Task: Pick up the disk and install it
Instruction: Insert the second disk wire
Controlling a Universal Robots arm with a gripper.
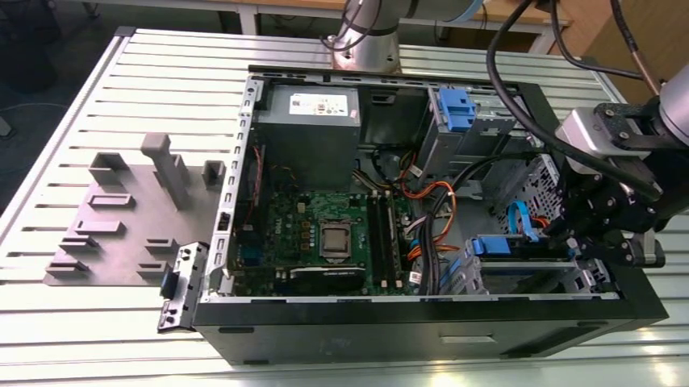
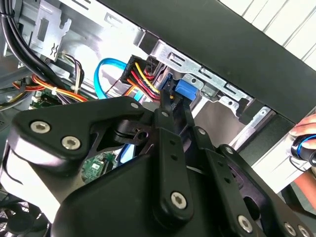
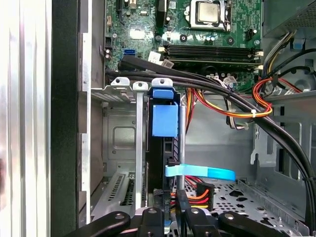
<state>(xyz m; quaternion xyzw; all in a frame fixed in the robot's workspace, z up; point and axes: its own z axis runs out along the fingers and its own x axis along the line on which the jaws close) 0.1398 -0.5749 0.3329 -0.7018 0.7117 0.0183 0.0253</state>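
Disk point(image 3: 164, 121) sits on edge in the drive bay at the front corner of the open computer case point(image 1: 431, 334), its blue front edge and tab facing up toward the motherboard point(image 3: 207, 29) in the first wrist view. In the exterior view the same blue piece point(image 1: 495, 244) shows low on the exterior view's right, just beside the black pincer point(image 1: 586, 238) that hangs over that corner.

The pincer's fingers point(image 3: 183, 207) stand close together at the disk's rear end, near the red, yellow and black power plug point(image 3: 200, 192) and the flat blue data cable point(image 3: 202, 173). Whether they actually press on the disk I cannot tell; the tips are hidden behind the cables and the pincer's own black links point(image 2: 163, 163).

In the second wrist view the blue tab point(image 2: 183, 89) peeks out past the finger, with the bundle of coloured wires point(image 2: 143, 79) near it on one side. A person's hand point(image 2: 306, 140) holds a black object beyond the case.

The case lies on a slatted metal surface point(image 1: 108, 322), with a grey fixture plate point(image 1: 129, 226) on the exterior view's left.
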